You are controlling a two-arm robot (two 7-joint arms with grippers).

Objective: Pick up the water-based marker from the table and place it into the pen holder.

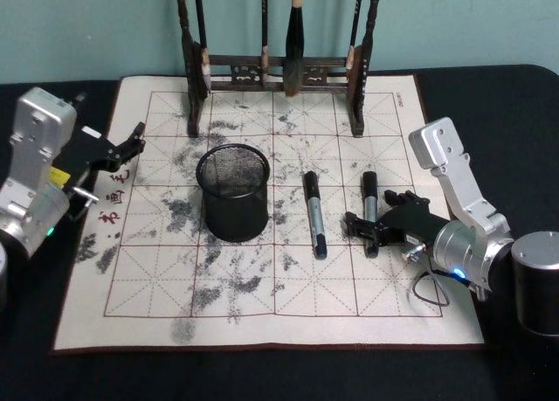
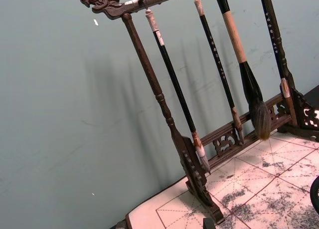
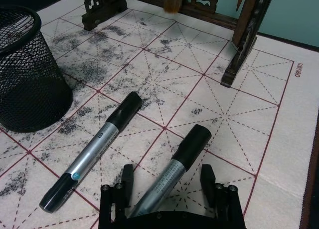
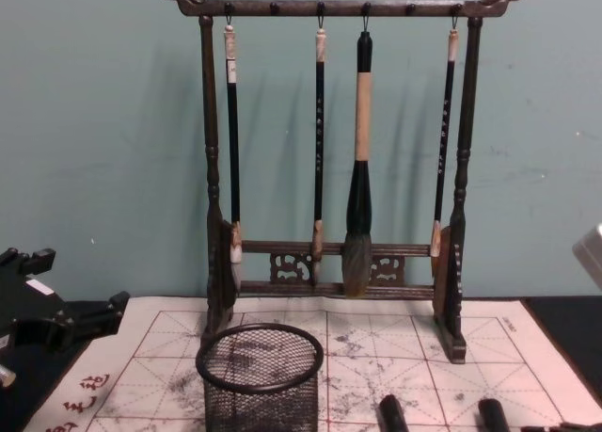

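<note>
Teal wall, then an inky grid mat point(image 1: 262, 314) on the black table. On the mat stands the black mesh pen holder point(image 1: 232, 194). Left gripper point(image 1: 131, 145) waits at the mat's left edge. Right gripper point(image 3: 167, 175) sits wide open over the right-hand marker point(image 3: 192, 141), one finger on each side, not pinching. The marker looks light, hard and slippery, so its gray middle is the best place to squeeze.

A wooden rack point(image 4: 207, 168) with four hanging brushes point(image 4: 360, 121) stands at the mat's far edge, well beyond the right gripper point(image 1: 365, 232). The ink-stained grid mat point(image 1: 262, 305) lies under that gripper, on a black table point(image 1: 489, 104). A spare marker point(image 1: 314, 213) lies just to its left.
</note>
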